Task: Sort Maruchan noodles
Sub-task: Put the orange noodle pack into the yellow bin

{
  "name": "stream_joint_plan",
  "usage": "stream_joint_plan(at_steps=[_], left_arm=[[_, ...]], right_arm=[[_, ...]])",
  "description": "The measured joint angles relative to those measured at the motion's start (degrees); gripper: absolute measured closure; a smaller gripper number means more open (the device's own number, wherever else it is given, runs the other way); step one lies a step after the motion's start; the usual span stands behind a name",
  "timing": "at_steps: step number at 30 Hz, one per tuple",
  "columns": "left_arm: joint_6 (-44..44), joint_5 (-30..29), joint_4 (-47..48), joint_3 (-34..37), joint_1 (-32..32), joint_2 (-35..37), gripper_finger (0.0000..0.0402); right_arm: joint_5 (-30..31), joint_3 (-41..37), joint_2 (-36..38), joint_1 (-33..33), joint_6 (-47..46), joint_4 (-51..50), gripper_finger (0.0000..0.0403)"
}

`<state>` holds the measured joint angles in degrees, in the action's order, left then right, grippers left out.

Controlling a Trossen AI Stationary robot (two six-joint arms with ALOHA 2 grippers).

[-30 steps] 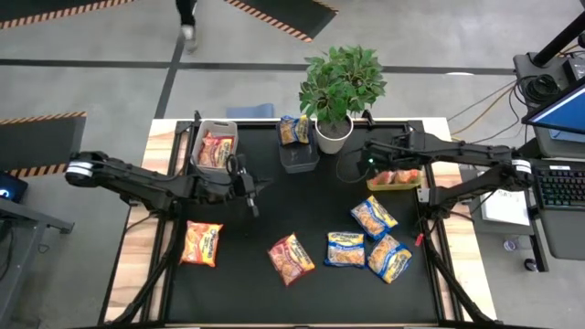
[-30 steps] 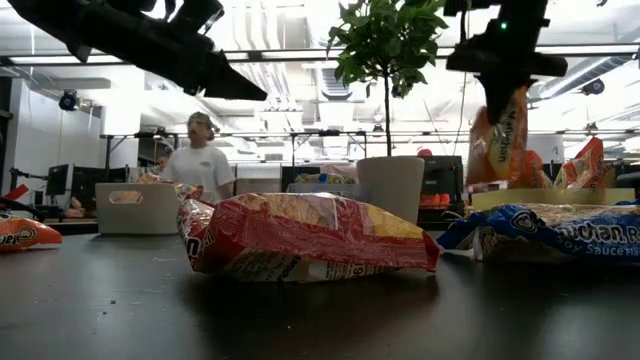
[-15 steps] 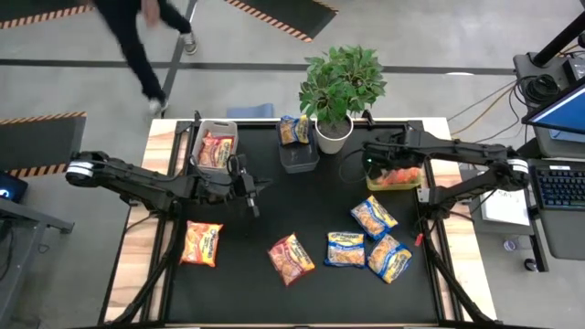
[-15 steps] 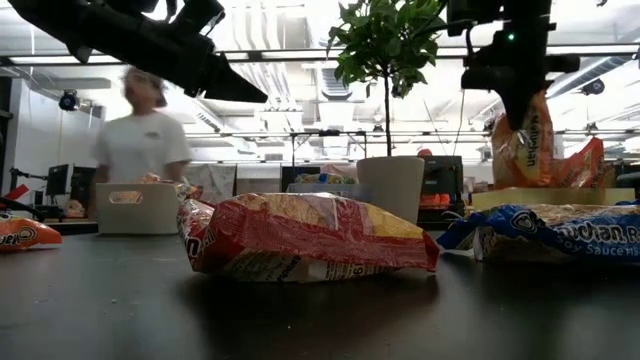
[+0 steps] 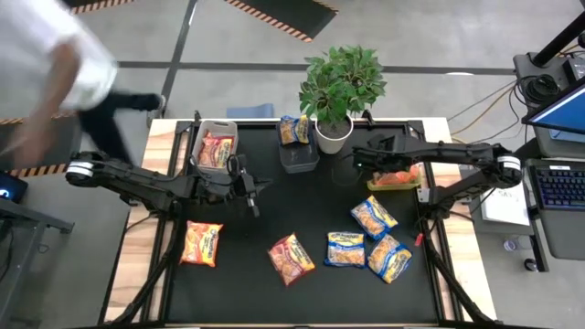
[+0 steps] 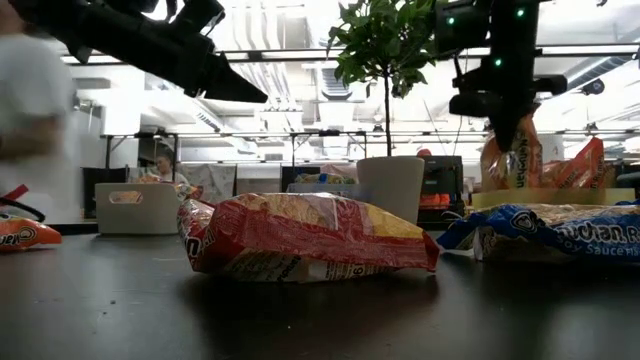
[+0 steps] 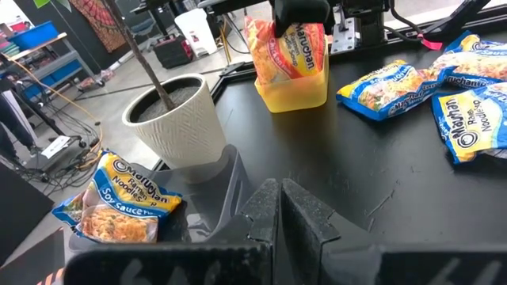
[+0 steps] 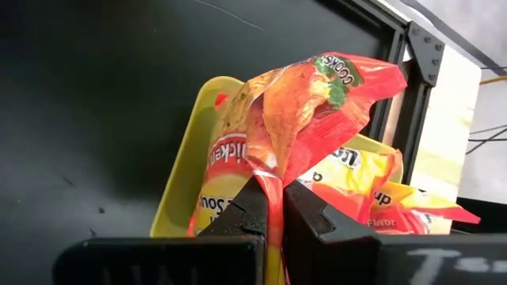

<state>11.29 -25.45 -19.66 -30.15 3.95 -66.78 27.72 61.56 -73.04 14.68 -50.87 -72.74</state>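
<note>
My right gripper (image 8: 276,198) hangs over the yellow bin (image 5: 398,182) at the table's right, shut on an orange-red Maruchan noodles packet (image 6: 514,160). Another orange packet (image 8: 372,198) lies in that bin. My left gripper (image 5: 252,199) hovers shut and holding nothing above the table's left half, near the grey bin (image 5: 213,128), which holds red packets. A blue-and-yellow packet (image 5: 294,130) leans in the dark bin (image 5: 299,160). Flat on the table lie an orange packet (image 5: 202,243), a red one (image 5: 292,259) and three blue-and-yellow ones (image 5: 374,217), (image 5: 346,249), (image 5: 388,258). My right gripper pinches the packet's crimped end seam (image 8: 273,170) between its two fingers. It comes from above, slanting down. The packet hangs upright below the fingers, its lower part (image 7: 289,63) down inside the yellow bin beside the packet lying there.
A potted plant (image 5: 333,132) stands at the far edge between the dark bin and the yellow bin. A person (image 5: 55,64) is passing the table's far left corner. The black table top lies bare between the loose packets and the bins.
My right gripper has gone down toward the yellow bin, tipping further downward. The packet it holds has sunk with it, so its lower end is now inside the bin. A person has walked along beyond the table's far left side.
</note>
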Motion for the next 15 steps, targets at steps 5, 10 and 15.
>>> stream_joint_plan(at_steps=[5, 10, 15], left_arm=[[0.0, 0.0, 0.0, 0.0, 0.0, 0.0, 0.0402], [0.0, 0.0, 0.1, 0.0, 0.0, 0.0, 0.0402], [-0.2, 0.0, 0.2, 0.0, 0.0, 0.0, 0.0402]], right_arm=[[1.0, 0.0, -3.3, 0.0, -0.1, 0.5, 0.0394], [2.2, 0.0, -7.0, 0.0, 0.2, 1.3, 0.0392], [2.2, 0.0, -9.7, 0.0, 0.5, 1.5, 0.0360]])
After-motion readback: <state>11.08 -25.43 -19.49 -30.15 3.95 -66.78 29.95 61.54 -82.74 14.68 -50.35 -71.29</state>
